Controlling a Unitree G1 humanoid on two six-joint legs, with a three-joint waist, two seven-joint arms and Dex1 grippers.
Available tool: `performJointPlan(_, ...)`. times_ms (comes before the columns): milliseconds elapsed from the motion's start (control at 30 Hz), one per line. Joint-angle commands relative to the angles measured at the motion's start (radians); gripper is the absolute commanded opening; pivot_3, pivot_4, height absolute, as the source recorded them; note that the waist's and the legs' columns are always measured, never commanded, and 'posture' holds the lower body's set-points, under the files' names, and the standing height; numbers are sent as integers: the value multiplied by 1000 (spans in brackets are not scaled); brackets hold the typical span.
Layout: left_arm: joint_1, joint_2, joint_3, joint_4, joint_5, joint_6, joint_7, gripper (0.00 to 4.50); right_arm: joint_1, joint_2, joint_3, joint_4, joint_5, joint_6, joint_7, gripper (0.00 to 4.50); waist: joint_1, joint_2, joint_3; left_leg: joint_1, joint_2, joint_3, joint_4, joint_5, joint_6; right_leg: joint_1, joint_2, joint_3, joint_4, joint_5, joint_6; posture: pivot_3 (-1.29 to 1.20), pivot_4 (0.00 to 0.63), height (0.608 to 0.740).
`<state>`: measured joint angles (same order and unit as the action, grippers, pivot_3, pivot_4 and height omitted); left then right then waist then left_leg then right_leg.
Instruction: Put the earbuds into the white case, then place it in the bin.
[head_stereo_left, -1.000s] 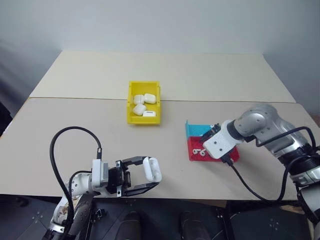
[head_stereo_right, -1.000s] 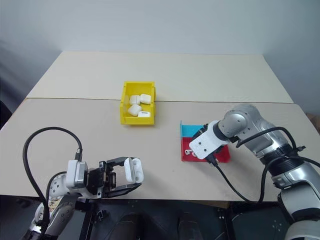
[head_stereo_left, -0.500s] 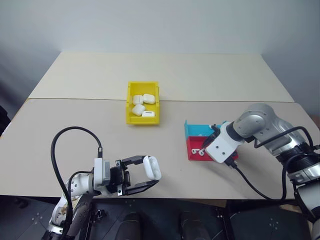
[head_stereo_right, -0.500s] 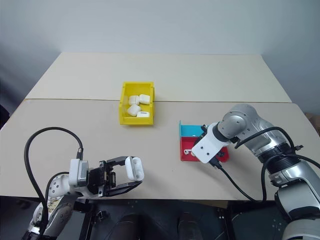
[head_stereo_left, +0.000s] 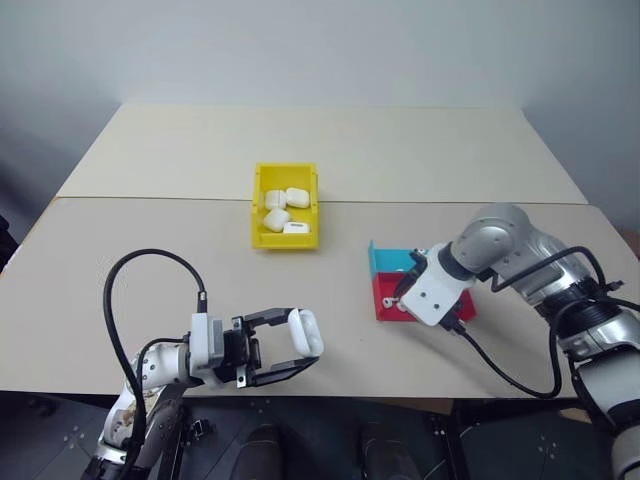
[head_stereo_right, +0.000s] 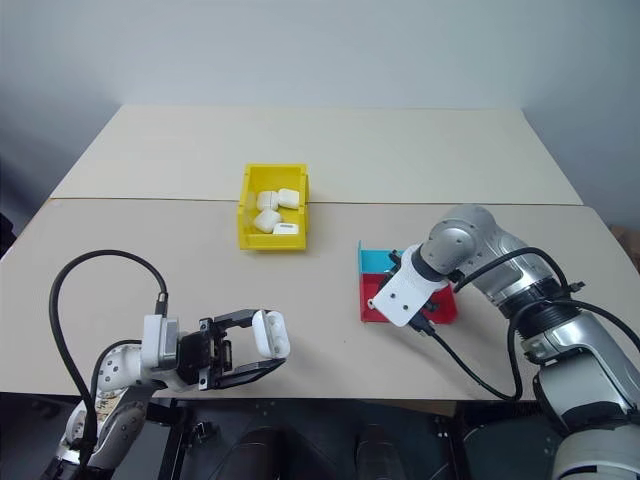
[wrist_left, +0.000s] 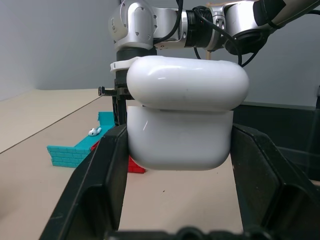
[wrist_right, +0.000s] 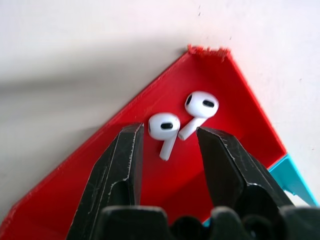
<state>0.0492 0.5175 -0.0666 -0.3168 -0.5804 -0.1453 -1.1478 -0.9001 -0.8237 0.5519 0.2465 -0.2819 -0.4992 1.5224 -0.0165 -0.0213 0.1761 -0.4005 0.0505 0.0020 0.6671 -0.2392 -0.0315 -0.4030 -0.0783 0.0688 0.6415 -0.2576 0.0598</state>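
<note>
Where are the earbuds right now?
The earbuds lie side by side in the red part of the tray, on the table's right side, directly under the right gripper, whose open fingers straddle one bud without touching it.

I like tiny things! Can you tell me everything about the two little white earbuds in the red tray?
The two tiny glossy white plastic earbuds have round heads with dark oval patches and short stems. They lie side by side, heads apart, on the floor of the red and blue plastic tray, near its corner. The right claw hovers open above them, not touching.
</note>
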Motion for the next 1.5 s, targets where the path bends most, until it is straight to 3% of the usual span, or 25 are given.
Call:
performJointPlan(33,0,-8,3,-30,1,-4,6,2774,-35,7,7,9,-5,-31,29,2102,0,0,0,0,0,0,0,0,0,0,0,0,0,0,0,0,150,740)
performJointPlan(300,10,-23,0,-34,22,-11,15,2774,-58,1,31,46,28,-111,77,2102,0,0,0,0,0,0,0,0,0,0,0,0,0,0,0,0,150,740)
performJointPlan(1333,19,-25,1,-39,53,-19,39,2774,-89,41,68,115,-4,-142,66,2102,0,0,0,0,0,0,0,0,0,0,0,0,0,0,0,0,150,740)
performJointPlan(1467,19,-21,-1,-41,56,-14,43,2774,-86,39,66,116,-4,-152,59,1281,-1,0,0,0,0,0,0,0,0,0,0,0,0,0,0,0,150,740)
performJointPlan(1500,19,-21,-1,-42,56,-13,44,2774,-85,40,64,116,-6,-146,56,1281,-1,0,0,0,0,0,0,0,0,0,0,0,0,0,0,0,150,740)
